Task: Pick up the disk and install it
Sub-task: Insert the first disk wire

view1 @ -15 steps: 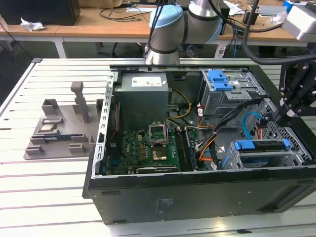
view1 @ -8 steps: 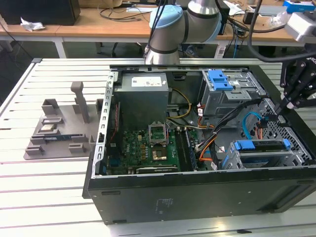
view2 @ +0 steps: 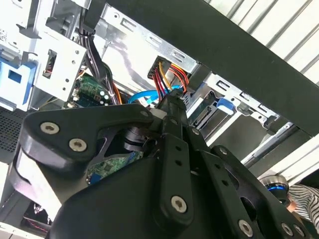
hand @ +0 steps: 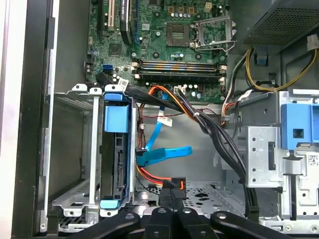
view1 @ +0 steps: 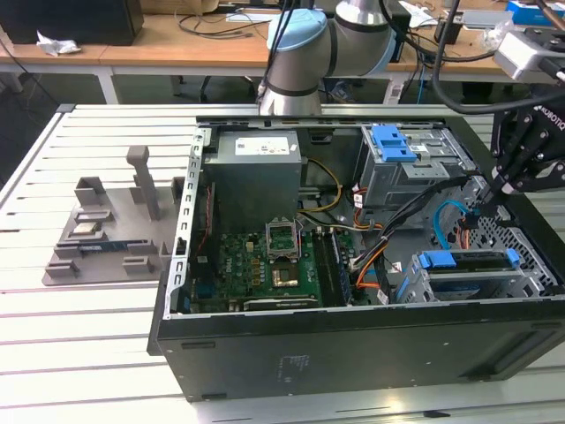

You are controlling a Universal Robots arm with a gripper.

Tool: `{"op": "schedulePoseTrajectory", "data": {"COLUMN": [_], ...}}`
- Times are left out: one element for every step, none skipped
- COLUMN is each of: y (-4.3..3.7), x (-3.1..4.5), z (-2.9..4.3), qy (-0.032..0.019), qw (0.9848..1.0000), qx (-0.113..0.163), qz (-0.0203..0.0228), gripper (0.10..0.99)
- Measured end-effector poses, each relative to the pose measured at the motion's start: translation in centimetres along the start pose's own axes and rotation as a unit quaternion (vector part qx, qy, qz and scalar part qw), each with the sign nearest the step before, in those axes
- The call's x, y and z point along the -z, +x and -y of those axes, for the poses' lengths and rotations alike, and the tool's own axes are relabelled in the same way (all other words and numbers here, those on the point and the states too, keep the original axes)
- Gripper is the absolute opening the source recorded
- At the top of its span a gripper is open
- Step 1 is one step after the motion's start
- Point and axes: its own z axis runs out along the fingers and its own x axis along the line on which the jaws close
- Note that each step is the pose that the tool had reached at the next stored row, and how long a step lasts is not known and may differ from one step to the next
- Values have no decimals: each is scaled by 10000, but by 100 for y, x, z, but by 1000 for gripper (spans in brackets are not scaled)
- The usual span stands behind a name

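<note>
Blue-bracketed, the disk (view1: 472, 262) sat seated in the drive cage (view1: 477, 287) at the near corner of the open computer case (view1: 353, 344), on the exterior view's right; the first wrist view showed it (hand: 116, 149) standing edge-on between the cage walls. The gripper (view1: 487, 187) hung inside the case just beyond the cage. Its fingertips (hand: 172, 185) were pressed together near a black connector (hand: 173, 182) with red and orange wires (view2: 169, 77). A blue cable (hand: 164, 152) lay beside the disk.

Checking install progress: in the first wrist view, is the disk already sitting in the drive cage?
Yes, the disk with its blue bracket stands in the grey drive cage beside the motherboard.
</note>
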Motion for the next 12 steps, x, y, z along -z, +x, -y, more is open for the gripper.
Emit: {"op": "schedulePoseTrajectory", "data": {"y": [0, 0, 0, 0, 0, 0, -31, -104, -133, -157, -202, -223], "x": [0, 0, 0, 1, 1, 0, -7, -17, -23, -30, -44, -58], "z": [0, 0, 0, 0, 0, 0, 2, 7, 9, 11, 12, 14], "qy": [0, 0, 0, 0, 0, 0, -2, -5, -5, -6, -8, -9], "qw": [10000, 10000, 10000, 10000, 10000, 10000, 10000, 9997, 9996, 9994, 9990, 9987], "qx": [0, 0, 0, -1, -1, -1, -6, -21, -24, -28, -38, -42], "qz": [-2, -3, -6, -8, -10, -14, -88, -248, -287, -333, -452, -507], "gripper": [106, 106, 114, 169, 235, 302, 302, 302, 302, 302, 302, 302]}}
